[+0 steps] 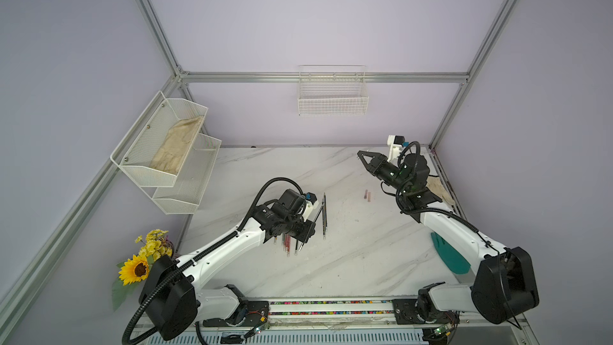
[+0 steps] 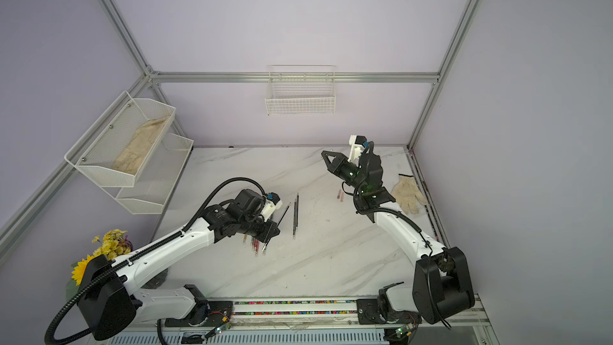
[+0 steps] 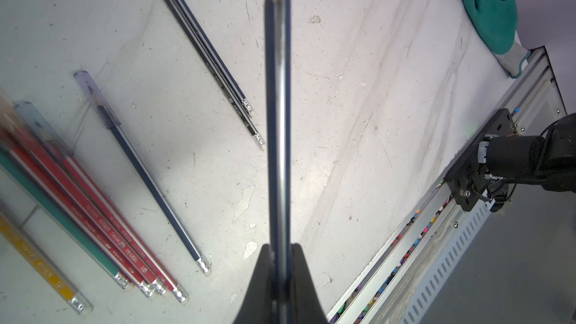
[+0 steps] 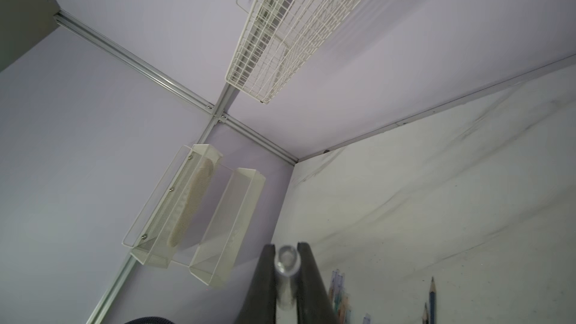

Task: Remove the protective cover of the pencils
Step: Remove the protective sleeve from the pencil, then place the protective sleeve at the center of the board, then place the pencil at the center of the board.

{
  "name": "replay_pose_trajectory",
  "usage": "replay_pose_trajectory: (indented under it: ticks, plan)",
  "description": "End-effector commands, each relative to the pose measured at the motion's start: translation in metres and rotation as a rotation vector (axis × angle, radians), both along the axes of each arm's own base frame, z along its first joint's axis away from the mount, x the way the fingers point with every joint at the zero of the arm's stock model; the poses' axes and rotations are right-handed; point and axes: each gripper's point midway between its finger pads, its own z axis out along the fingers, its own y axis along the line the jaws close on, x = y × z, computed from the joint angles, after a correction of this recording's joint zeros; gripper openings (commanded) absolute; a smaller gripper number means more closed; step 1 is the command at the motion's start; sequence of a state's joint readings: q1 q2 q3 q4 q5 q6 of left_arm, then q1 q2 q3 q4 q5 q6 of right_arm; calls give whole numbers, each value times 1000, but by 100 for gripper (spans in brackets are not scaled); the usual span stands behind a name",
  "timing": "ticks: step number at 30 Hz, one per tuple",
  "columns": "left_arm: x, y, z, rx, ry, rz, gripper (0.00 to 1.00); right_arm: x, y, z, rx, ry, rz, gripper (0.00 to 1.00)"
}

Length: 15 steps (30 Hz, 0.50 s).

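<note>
My left gripper (image 3: 278,246) is shut on a dark blue pencil (image 3: 278,120) whose sharpened tip is bare. It hovers low over the left middle of the table, where the held pencil (image 1: 317,215) slants out from under the wrist. Two bare black pencils (image 3: 205,57) lie side by side next to it. Several pencils (image 3: 93,213) in red, teal and yellow lie in a row, and a blue one carries a clear cover (image 3: 96,98). My right gripper (image 4: 286,247) is shut on a clear protective cover (image 4: 286,263), raised at the back right (image 1: 361,155).
Loose clear covers (image 1: 367,195) lie on the marble table right of centre. A teal glove (image 1: 449,253) lies under the right arm, a white glove (image 2: 408,194) at the right edge. A wire basket (image 1: 332,94) hangs on the back wall, a mesh shelf (image 1: 166,154) on the left wall.
</note>
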State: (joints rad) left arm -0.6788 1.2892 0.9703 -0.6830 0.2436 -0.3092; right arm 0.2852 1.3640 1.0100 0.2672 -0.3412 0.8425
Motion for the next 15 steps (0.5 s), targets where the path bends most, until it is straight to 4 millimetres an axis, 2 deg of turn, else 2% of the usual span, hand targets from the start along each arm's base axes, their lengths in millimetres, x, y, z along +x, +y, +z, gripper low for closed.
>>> replay_pose_trajectory:
  ticks: [1,5,7,10,11,15]
  plan:
    - [11,6,2,2,-4,108,0,9,-27,-75,-225,234,-128,0]
    - [24,9,-16,8,40,248,0,8,-57,-124,-314,389,-256,0]
    - [29,2,-23,-15,74,289,0,7,-76,-148,-363,469,-344,0]
    - [39,-3,-25,-45,89,353,0,7,-101,-179,-447,555,-436,0]
    - [42,-4,-36,-30,109,378,0,7,-108,-190,-466,590,-447,0]
    - [53,-7,-42,-23,101,412,0,7,-119,-228,-487,684,-426,0]
